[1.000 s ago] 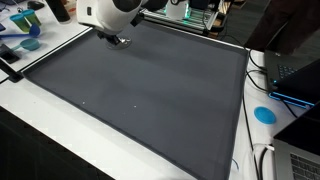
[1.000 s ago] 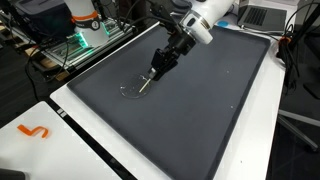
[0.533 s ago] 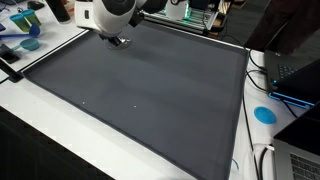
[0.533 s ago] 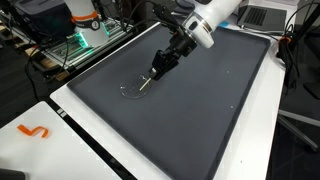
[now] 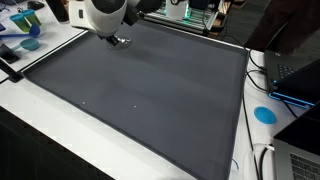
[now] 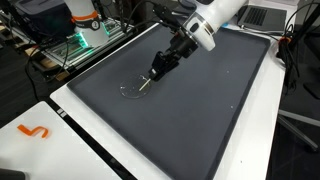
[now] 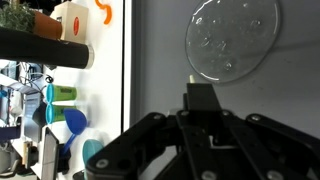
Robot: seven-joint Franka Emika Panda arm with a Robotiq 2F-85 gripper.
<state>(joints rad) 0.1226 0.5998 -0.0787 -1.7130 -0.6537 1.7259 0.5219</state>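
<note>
Item: Robotiq gripper (image 6: 156, 71), on a white arm, low over the dark grey mat (image 6: 200, 120) that covers most of the white table (image 6: 75, 150). Pincer state: fingers drawn together and pinching a slim pale tool (image 7: 200, 98), seen in the wrist view between the two black fingers, its pale tip pointing away from the camera. In an exterior view the tool (image 6: 148, 82) slants down from the fingers, its tip some way above the mat. Nearest thing: a clear round disc (image 7: 232, 38), flat on the mat just beyond the tool's tip; in an exterior view it shows as a faint ring (image 6: 128, 92) near the mat's edge that faces the green-lit rack. In an exterior view the gripper (image 5: 119, 41) sits close to the mat's far corner. Surroundings: orange squiggle (image 6: 35, 131) on the bare table near a mat corner; blue disc (image 5: 264, 114) on the table beside the mat's edge, next to a laptop (image 5: 300, 75); white box (image 7: 75, 25) beyond the mat's edge in the wrist view.
</note>
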